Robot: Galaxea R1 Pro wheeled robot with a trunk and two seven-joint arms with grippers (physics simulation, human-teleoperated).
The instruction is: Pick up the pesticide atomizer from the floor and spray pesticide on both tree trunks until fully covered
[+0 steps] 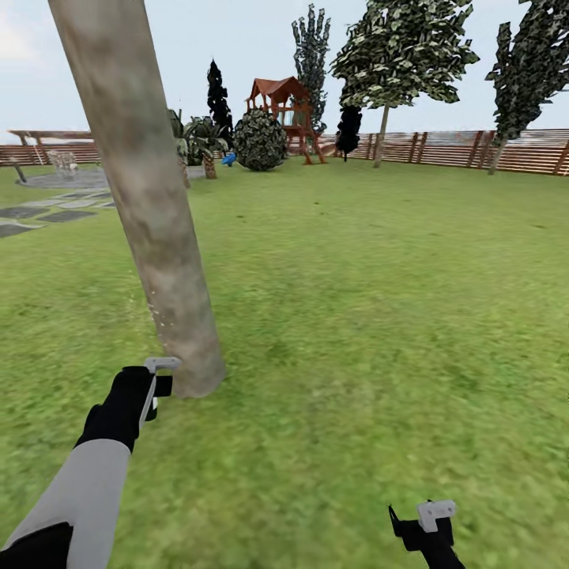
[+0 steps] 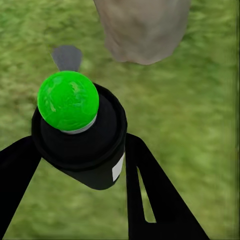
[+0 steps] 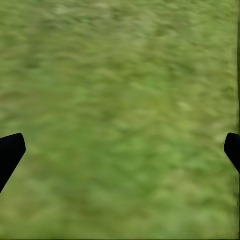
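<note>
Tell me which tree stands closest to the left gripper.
The thick pale trunk just beyond the left gripper, which holds the atomizer; the other trees stand by the fence.

- The scene is lit evenly and brightly under a pale, hazy sky [image 1: 197, 32]; no sun or glare is seen.
- Hardly any cast shadow is laid on the grass [image 1: 379, 300], even at the foot of the tree trunk [image 1: 150, 213].
- The grass is rendered soft and smeared in both wrist views.
- The far fence [image 1: 474, 150] is shown slightly blocky.
</note>
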